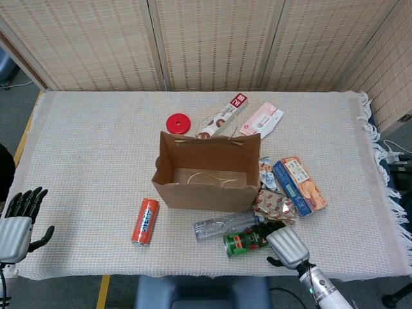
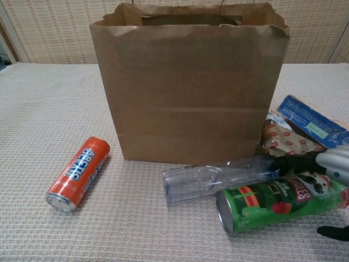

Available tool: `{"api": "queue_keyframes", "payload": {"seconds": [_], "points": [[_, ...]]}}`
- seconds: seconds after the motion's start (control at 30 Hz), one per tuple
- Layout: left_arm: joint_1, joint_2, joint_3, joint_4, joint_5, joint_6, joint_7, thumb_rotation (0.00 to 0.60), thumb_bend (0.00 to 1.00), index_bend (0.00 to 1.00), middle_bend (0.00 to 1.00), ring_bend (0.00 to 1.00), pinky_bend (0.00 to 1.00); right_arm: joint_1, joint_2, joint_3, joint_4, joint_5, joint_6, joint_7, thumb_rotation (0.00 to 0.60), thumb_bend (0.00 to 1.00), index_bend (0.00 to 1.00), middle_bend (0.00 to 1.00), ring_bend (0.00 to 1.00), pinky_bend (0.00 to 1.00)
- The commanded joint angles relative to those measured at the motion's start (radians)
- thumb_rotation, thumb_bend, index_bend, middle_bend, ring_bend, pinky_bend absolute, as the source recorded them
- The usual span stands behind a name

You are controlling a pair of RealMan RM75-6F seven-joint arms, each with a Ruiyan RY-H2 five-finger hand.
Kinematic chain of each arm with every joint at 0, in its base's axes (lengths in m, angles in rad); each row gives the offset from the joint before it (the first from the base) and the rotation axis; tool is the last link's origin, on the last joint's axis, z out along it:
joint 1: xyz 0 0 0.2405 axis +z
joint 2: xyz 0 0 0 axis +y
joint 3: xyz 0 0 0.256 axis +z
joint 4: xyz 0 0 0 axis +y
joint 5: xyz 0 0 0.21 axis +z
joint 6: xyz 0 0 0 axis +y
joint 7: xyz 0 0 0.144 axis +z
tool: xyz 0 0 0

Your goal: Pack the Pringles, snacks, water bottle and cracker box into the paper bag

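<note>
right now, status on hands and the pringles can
Right hand over Pringles can, grip unconfirmed. Left hand open, idle. Water bottle lies against the can.

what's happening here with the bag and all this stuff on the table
A two-armed robot is packing groceries into the open brown paper bag, which looks empty apart from its handles. Its right hand is over the green Pringles can lying on its side, fingers draped across the top; the can has not been lifted. The clear plastic water bottle lies just behind it, the blue and orange cracker box to the bag's right. The left hand waits open at the table's near left edge.
</note>
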Motion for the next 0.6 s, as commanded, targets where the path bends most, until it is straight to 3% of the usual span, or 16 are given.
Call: {"api": "queue_keyframes", "payload": {"seconds": [0.03, 0.5, 0.53, 0.6], "points": [[0.0, 0.0, 0.0, 0.0, 0.0, 0.0, 0.0, 0.6, 0.34, 0.0, 0.0, 0.0, 0.0, 0.014, -0.016, 0.006, 0.004, 0.026, -0.017, -0.018, 0.6, 0.1, 0.18, 0.24, 0.22, 0.27], [-0.002, 0.002, 0.001, 0.002, 0.002, -0.003, -0.008, 0.6, 0.34, 0.0, 0.0, 0.0, 0.0, 0.06, -0.105, -0.008, 0.036, 0.156, -0.063, -0.191, 0.6, 0.1, 0.2, 0.25, 0.23, 0.28], [-0.002, 0.003, 0.001, 0.002, 0.002, -0.003, -0.008, 0.6, 0.34, 0.0, 0.0, 0.0, 0.0, 0.062, -0.11, -0.009, 0.038, 0.16, -0.061, -0.2, 0.6, 0.1, 0.22, 0.27, 0.25, 0.28], [-0.002, 0.003, 0.001, 0.001, 0.002, -0.003, -0.009, 0.6, 0.34, 0.0, 0.0, 0.0, 0.0, 0.064, -0.118, -0.012, 0.041, 0.156, -0.048, -0.216, 0.6, 0.11, 0.35, 0.35, 0.35, 0.37]]}}
